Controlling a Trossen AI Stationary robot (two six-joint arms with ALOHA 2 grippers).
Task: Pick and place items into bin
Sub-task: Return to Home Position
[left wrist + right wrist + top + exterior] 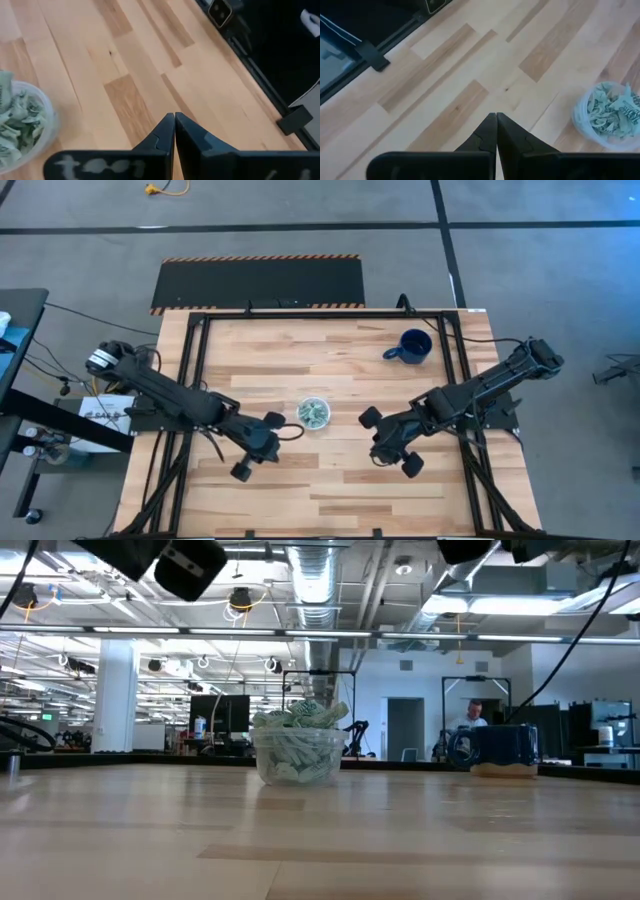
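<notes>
Left tool [174, 116] and right tool [496, 116] closed; bin [266, 762] apparently heaped with items [300, 718].

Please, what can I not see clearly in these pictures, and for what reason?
How many packets are in the clear cup, and their print: tiny in the high view, heaped in the low view, cut by the edge in both wrist views.
Inside of the blue mug: dark from above, hidden by its wall in the low view.
Left hand and right hand, both shut: the low view cuts them off at its top.
</notes>
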